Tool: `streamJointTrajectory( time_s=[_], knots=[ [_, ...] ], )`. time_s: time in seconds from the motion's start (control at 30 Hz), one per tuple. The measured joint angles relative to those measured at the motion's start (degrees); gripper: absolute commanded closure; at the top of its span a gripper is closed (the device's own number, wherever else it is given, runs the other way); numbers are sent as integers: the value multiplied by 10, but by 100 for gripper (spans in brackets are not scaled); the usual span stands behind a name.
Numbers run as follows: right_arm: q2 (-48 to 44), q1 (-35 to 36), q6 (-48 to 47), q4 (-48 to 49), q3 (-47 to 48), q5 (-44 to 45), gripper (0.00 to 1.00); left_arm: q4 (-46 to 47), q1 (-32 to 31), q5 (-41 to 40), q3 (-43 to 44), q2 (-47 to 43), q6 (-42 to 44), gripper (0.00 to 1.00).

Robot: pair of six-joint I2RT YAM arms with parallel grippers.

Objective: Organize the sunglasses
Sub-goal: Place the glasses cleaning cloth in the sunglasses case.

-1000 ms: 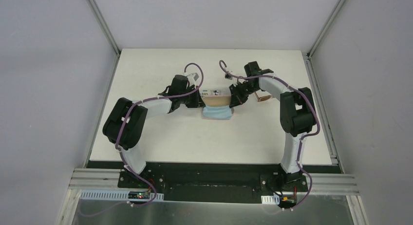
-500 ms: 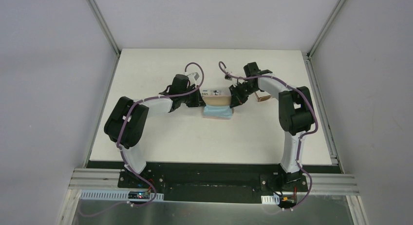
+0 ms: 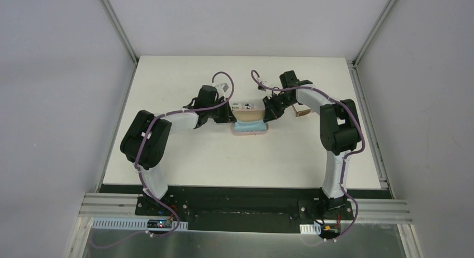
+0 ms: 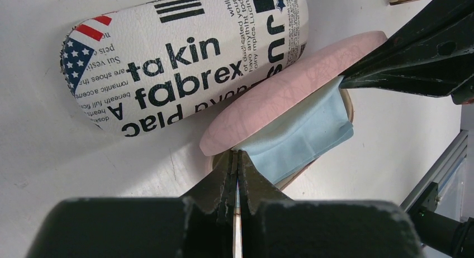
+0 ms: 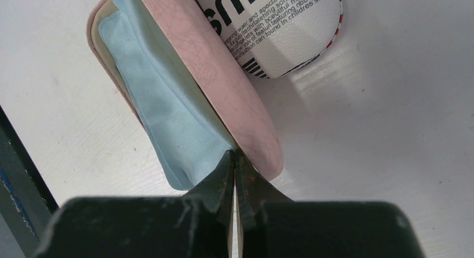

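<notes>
Top external view: two arms meet over the middle of the white table (image 3: 184, 152), one at each end of a pink case (image 3: 250, 128) (its lid tilted up). Two cases show in all: the pink one and, touching it on the far side, one black-and-white lettered case (image 3: 246, 107). One light blue cloth (image 4: 302, 135) lies inside the pink case under the raised lid, reaching the rim. The left gripper (image 4: 235, 154) has its fingers pressed together, tips against the lid's left end. The right gripper (image 5: 235, 154) is likewise closed tight at the opposite end. Whether either nips the lid's edge cannot be told. One small brown object (image 3: 302, 111) sits just beside the right arm. Neither pair of sunglasses can be made out in any view.
</notes>
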Motion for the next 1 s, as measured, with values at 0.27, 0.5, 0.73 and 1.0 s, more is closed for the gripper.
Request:
streamJointTrajectory(
  time_s=[0.27, 0.5, 0.73, 1.0],
  knots=[
    [0, 0, 0, 5, 0, 1, 100, 0, 0, 0, 0, 2, -2, 100],
    [0, 0, 0, 8, -1, 2, 94, -1, 0, 0, 0, 2, -2, 100],
    [0, 0, 6, 8, -2, 2, 86, -9, 0, 0, 0, 2, -3, 92],
    [-2, 0, 12, 10, -8, 1, 83, -18, 0, 0, 0, 0, -5, 84]
  ],
)
